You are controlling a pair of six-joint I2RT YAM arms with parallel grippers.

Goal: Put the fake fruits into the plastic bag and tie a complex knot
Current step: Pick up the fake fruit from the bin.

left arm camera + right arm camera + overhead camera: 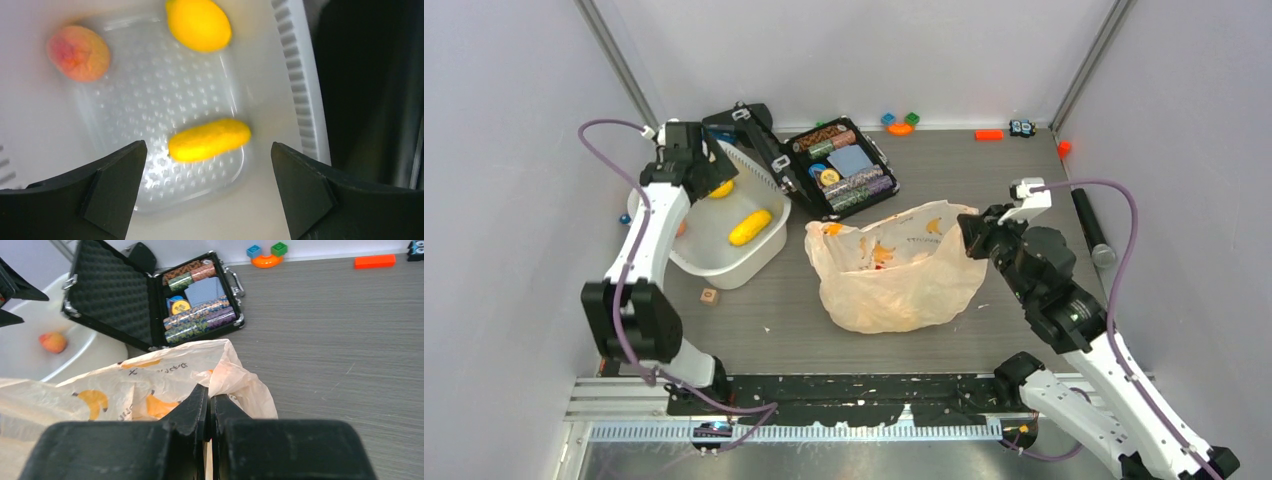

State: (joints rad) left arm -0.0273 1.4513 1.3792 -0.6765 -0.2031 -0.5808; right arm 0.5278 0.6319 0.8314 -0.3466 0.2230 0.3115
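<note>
Left claw [207, 150] hangs over the tub [724, 272], jaws wide apart and holding nothing. In the tub lie a long yellow fruit [210, 140], a round yellow fruit [198, 24] and a peach-coloured fruit [78, 53]. The bag [894, 275] lies on the desk [1024, 170] right of the tub. Right claw [210, 400] is clamped on the bag's edge farthest from the tub.

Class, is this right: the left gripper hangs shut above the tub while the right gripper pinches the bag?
No: the left gripper hangs open above the tub, as the left wrist view shows; the right gripper does pinch the bag.
</note>
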